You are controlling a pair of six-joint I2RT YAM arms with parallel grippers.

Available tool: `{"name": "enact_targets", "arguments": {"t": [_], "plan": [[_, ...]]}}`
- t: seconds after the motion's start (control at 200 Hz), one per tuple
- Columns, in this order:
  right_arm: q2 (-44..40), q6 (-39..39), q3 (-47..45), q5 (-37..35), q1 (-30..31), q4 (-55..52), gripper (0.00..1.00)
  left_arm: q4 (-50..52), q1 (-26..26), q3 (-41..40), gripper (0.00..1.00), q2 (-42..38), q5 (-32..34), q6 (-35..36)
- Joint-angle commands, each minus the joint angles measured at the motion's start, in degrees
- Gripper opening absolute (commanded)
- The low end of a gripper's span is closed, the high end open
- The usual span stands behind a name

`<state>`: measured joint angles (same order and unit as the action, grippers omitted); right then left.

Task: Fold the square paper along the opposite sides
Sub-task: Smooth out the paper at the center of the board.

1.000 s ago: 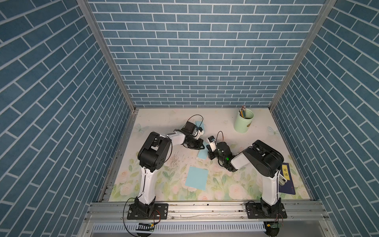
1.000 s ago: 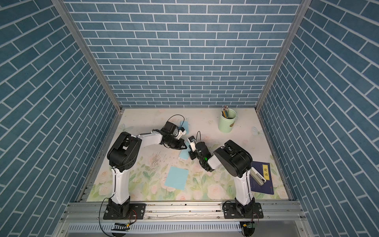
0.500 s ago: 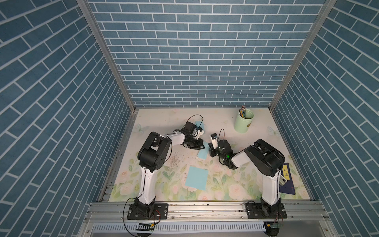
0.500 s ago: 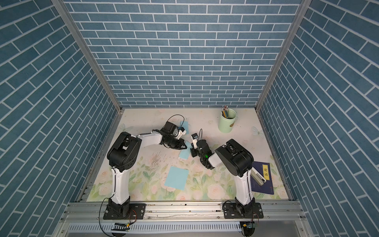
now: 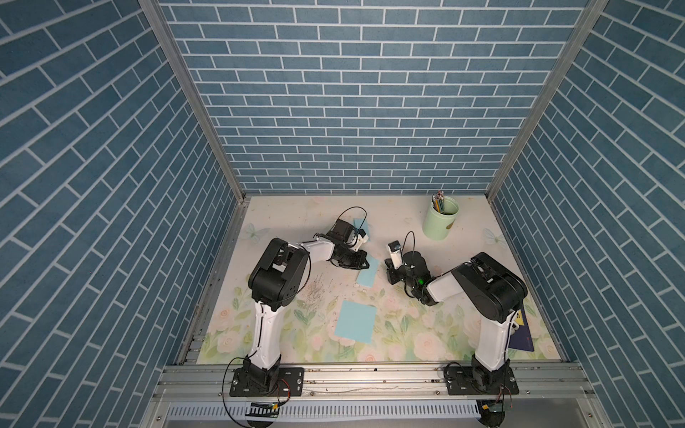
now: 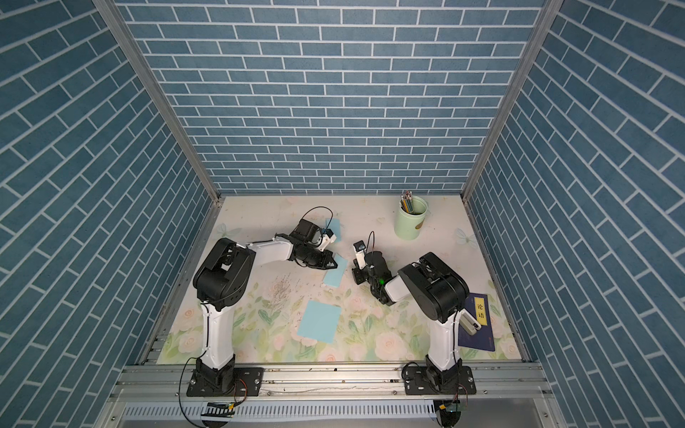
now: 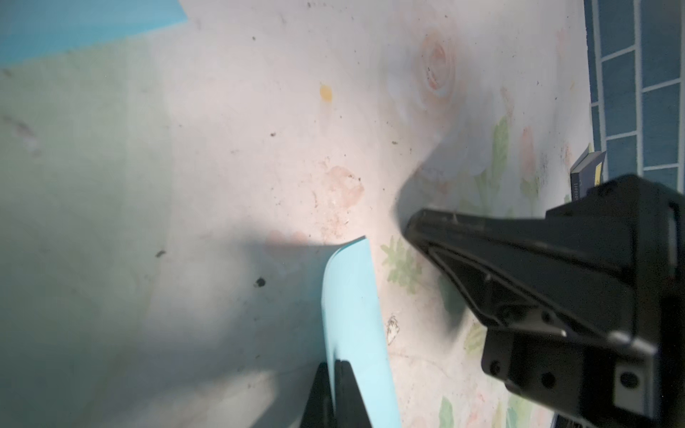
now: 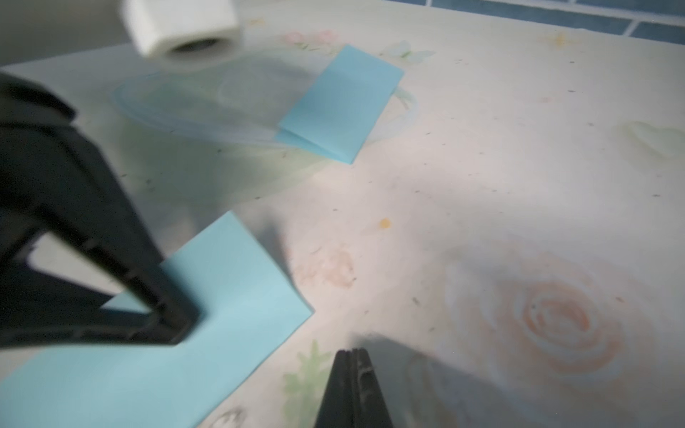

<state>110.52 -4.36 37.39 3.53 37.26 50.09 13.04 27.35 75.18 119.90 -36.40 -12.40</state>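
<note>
Counted three blue papers: middle paper point(image 5: 369, 275), far paper point(image 5: 361, 223), front paper point(image 5: 356, 321); one green cup point(image 5: 442, 225); one dark book point(image 6: 482, 335); two arms: left arm point(image 5: 265, 326), right arm point(image 5: 491, 333).

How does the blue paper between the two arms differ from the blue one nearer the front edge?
The middle paper is a narrow strip, seemingly folded in half; the front paper is a wider, near-square sheet. The left tool touches the middle paper, whose long edge curls up; the front paper lies flat, untouched. Both are light blue.

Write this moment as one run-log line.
left gripper: shut on light blue folded paper | right gripper: shut, empty, beside paper
</note>
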Motion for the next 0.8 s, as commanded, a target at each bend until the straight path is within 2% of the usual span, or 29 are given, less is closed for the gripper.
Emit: {"name": "enact_targets", "arguments": {"t": [0.0, 0.165, 0.795], "plan": [[0.09, 2.98, -0.32, 7.42, 2.45, 5.70, 0.00, 6.19, -1.00, -1.89, 0.00, 3.23, 9.07, 1.50], [2.70, 1.81, 0.19, 8.60, 3.43, 8.01, 0.00, 6.65, -0.99, -1.67, 0.00, 3.23, 9.33, 1.86], [4.45, 2.65, -2.32, 6.14, 5.31, 2.58, 0.00, 7.17, -1.40, -0.82, 0.00, 3.98, 9.51, 2.12]]}}
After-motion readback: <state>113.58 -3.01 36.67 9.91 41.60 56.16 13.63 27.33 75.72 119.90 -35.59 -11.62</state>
